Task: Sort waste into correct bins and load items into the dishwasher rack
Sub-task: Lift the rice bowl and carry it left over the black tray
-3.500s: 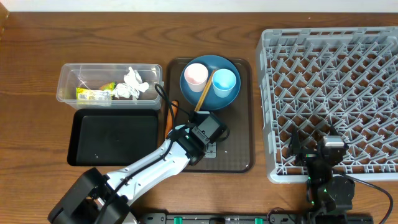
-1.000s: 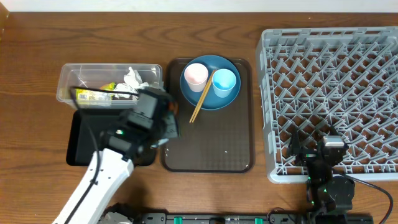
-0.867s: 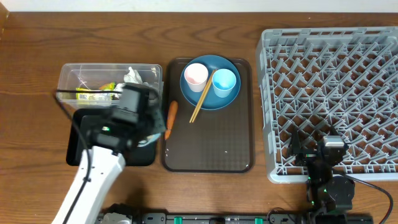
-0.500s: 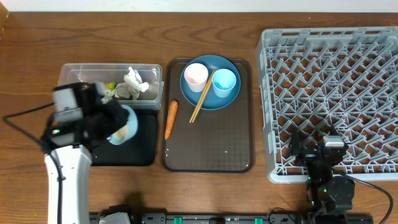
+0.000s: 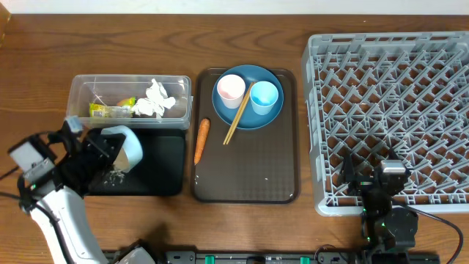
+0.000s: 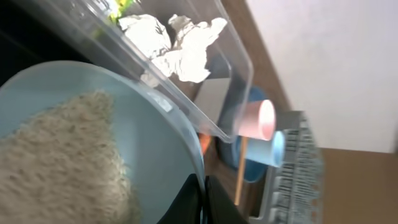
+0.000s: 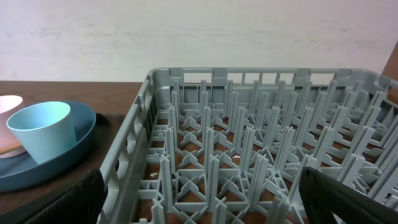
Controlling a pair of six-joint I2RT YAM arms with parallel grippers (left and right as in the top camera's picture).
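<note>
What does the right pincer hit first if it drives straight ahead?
The rack. The open right pincer points into it, so the near pegs likely come first. It might clear their tips, as height is hard to judge.

The left arm [image 5: 62, 220], lower left of the overhead frame, has a white tubular link, black joints, a pale grey block and thin black cables. The right arm [image 5: 386, 216], lower right, is black with green lights. The right gripper [image 7: 203, 186] has matt black wedge fingers.
</note>
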